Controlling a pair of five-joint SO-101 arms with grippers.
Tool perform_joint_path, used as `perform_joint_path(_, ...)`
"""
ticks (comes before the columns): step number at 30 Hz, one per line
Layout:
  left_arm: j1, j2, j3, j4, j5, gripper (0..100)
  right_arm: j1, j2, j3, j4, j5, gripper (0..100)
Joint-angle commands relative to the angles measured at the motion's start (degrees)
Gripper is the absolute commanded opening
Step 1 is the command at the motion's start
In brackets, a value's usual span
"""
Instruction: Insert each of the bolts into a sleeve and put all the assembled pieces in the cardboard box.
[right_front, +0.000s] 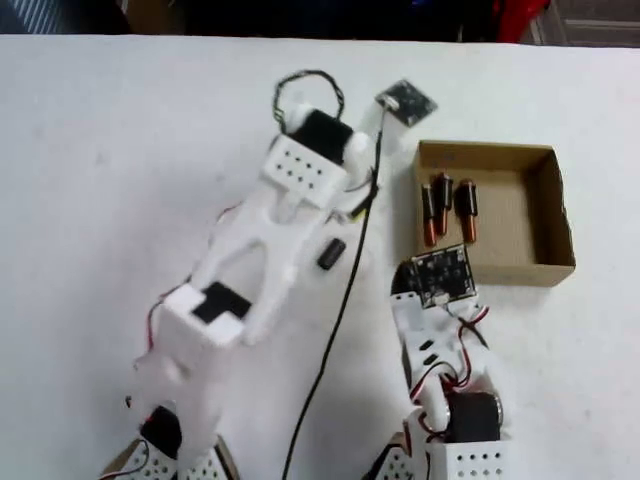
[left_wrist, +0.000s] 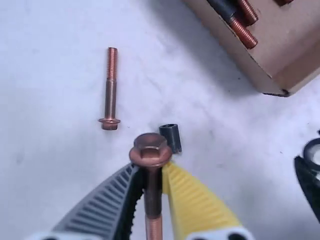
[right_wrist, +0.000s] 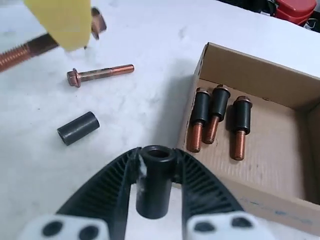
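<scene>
– White tabletop (right_front: 100, 150), two arms, one cardboard box (right_wrist: 260, 75). How far along are we?
– Three assembled pieces (right_wrist: 218, 107) lie side by side in the cardboard box, each bolt through its sleeve. Those three are done, I'd say.
– And what's left?
– Two pairs, as far as I can see. The left claw (left_wrist: 151, 167) is clenched on a copper bolt (left_wrist: 151, 192), with the head poking past the fingertips, out on the tabletop away from the box. The right claw (right_wrist: 156, 155) grips a black sleeve (right_wrist: 154, 187) by its sides, just outside the box's near wall. Those two parts are apart, not yet joined. A loose bolt (right_wrist: 100, 73) and a loose sleeve (right_wrist: 78, 128) lie flat outside the box, apart from each other, with the sleeve nearer to it.
– So two insertions and two drops into the box?
– That's my reading: a bit past halfway.
– Anything you can't make out?
– The held bolt's threaded end runs off the edge of the left wrist view. In the high view the left arm (right_front: 250, 270) covers much of the tabletop beside the box, so more parts could lie under it. One corner of the box is cut off in the right wrist view. I also can't tell how snugly the boxed bolts sit.
</scene>
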Motion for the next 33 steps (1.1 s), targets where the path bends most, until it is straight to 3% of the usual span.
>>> perform_joint_path(1, -0.92, -11.91, 5.10, 0.44, 0.62, 2, -2.86, -0.66, -0.70, -1.45, 0.00, 1.7)
perform_joint_path(12, -4.18, -37.76, 24.35, -1.58, 0.53, 2, -14.55, -0.66, -1.05, -1.80, -0.35, 1.7)
perform_joint_path(18, -7.25, -49.45, 33.41, -7.30, 0.53, 2, -22.29, -0.66, -0.79, -5.93, -0.44, 1.7)
perform_joint_path(27, -6.90, -67.56, 56.35, -29.80, 0.62, 2, -24.13, -0.57, -0.70, -11.12, -0.97, 1.6)
perform_joint_path(33, -6.37, -78.81, 73.49, -50.37, 0.62, 2, -24.13, -0.57, -0.70, -14.99, -11.08, 1.6)
